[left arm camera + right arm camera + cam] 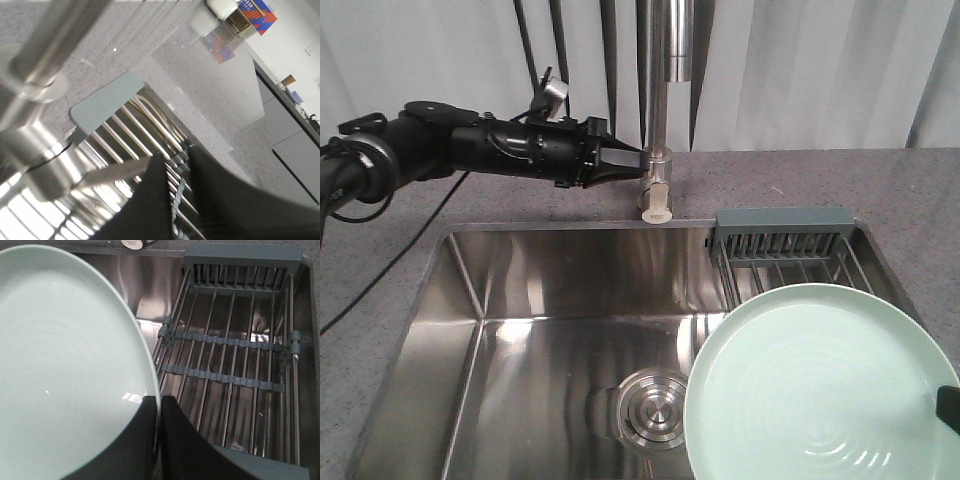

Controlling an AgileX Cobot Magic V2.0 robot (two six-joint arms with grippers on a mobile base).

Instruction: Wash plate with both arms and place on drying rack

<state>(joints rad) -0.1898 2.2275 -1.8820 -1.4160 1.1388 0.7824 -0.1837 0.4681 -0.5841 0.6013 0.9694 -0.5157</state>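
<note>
The pale mint-green plate (810,380) hangs tilted over the right side of the sink, its inner face towards the front view. My right gripper (159,399) is shut on the plate (65,365) at its right rim. Only a black tip of that gripper (950,408) shows in the front view. The drying rack (790,245) spans the sink's right end, just behind and under the plate. In the right wrist view the rack (230,355) lies bare. My left gripper (642,160) reaches in from the left to the tap's base, jaws a narrow gap apart and holding nothing (176,156).
A steel tap (658,150) rises behind the steel sink basin (520,300), with a round drain (655,408) in the basin floor. Grey speckled counter (380,290) surrounds the sink. The tap body (35,125) fills the left of the left wrist view, beside the rack's end piece (105,100).
</note>
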